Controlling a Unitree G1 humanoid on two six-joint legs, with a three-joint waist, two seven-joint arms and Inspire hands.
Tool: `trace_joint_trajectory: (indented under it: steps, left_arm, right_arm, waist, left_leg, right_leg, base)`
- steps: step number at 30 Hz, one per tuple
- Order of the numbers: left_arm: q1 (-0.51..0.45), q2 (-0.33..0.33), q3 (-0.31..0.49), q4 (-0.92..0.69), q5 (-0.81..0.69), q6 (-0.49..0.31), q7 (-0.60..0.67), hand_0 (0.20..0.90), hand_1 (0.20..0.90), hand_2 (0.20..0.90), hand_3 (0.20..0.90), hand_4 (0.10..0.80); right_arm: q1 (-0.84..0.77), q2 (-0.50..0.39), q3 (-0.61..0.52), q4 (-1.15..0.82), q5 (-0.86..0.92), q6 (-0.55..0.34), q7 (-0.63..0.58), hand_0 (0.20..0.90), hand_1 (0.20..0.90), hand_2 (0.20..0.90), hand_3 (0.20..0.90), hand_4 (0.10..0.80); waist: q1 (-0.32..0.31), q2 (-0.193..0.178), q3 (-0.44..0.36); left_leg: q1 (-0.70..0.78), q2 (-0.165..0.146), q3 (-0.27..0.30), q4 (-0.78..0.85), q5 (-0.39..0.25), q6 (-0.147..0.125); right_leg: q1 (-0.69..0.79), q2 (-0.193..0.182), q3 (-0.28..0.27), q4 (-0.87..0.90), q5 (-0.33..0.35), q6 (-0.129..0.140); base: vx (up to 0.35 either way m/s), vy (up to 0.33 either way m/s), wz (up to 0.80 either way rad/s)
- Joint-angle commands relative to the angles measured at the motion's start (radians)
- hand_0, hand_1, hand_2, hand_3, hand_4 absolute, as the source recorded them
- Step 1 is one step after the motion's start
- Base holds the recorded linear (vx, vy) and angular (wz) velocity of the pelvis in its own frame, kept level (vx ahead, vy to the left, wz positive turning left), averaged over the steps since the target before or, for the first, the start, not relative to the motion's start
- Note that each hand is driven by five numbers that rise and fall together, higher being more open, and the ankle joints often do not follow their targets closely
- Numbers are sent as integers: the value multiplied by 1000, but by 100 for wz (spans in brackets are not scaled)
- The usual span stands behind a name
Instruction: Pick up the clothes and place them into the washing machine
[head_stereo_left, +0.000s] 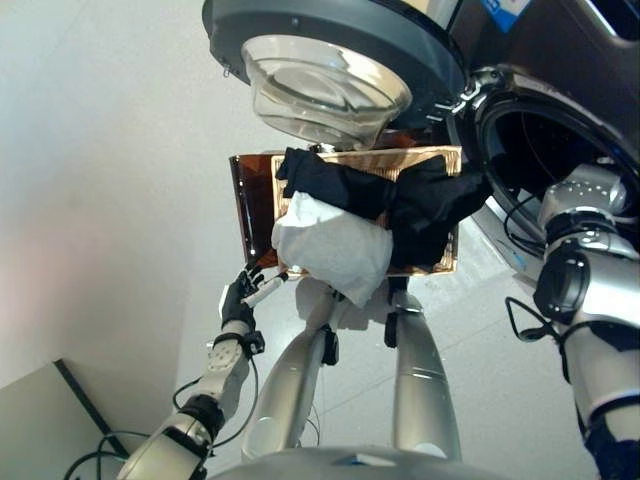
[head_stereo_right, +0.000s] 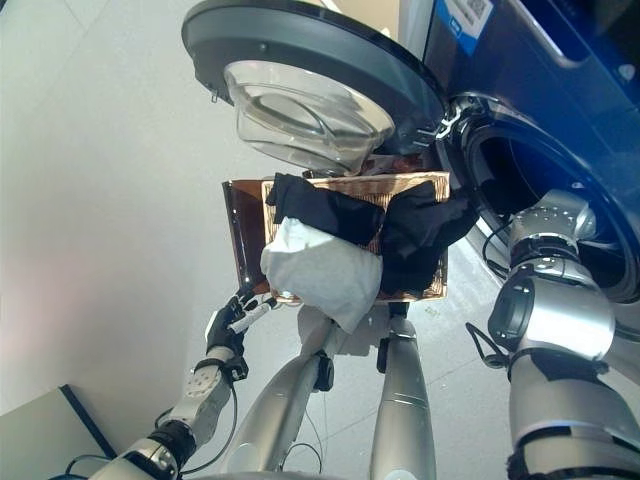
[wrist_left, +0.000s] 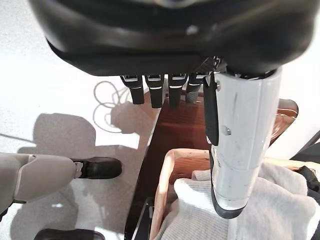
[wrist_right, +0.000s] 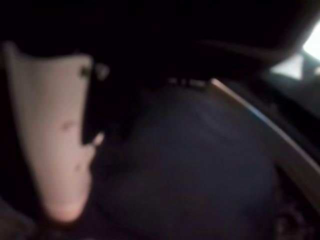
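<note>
Beside the basket (head_stereo_left: 262, 200), the left hand (head_stereo_left: 240, 296) hangs with fingers relaxed and empty; whether the right hand is open or closed I cannot tell. White cloth (head_stereo_left: 330, 248) and black clothes (head_stereo_left: 420, 205) lie heaped there: soft, light, likely best bunched at a fold. Washing machine door (head_stereo_left: 330, 60) overhangs, drum opening (head_stereo_left: 550, 150) alongside.

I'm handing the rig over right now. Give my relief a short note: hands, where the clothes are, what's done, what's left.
Left hand: fingers relaxed, empty, beside the basket.
Right hand: reached toward the washer drum, not seen in the head views; its wrist view is too dark to tell the grip.
Clothes: white garment and black garment both lie on the basket.
Done: washer door is open.
Left: move both garments into the drum.
</note>
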Motion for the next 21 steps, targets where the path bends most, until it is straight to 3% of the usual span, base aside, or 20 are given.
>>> trace_joint_trajectory:
  steps: [1,10,21]
  left_arm:
    - [22,37,25,41,-17,-43,18,900,900,900,900,800]
    - [18,34,49,55,-19,-53,10,900,900,900,900,800]
    - [4,14,99,95,-22,-67,6,900,900,900,900,800]
  right_arm:
    - [-37,-140,125,-13,-125,-3,46,900,900,900,900,800]
    - [45,-54,159,-30,-209,45,79,900,900,900,900,800]
    - [334,231,175,-133,-295,64,132,900,900,900,900,800]
  waist:
    - [-9,-31,-37]
    - [-15,-50,-22]
    - [-39,-110,-24]
  left_leg:
    - [31,-1,23,38,-91,-96]
    - [32,0,29,59,-98,-91]
    - [66,1,38,112,-131,-81]
  right_leg:
    - [129,-2,-5,-188,74,36]
    - [142,-5,-8,-192,82,37]
    - [222,-11,-15,-228,103,41]
  base:
    - [0,0,0]
    - [-16,10,0]
    - [0,3,0]
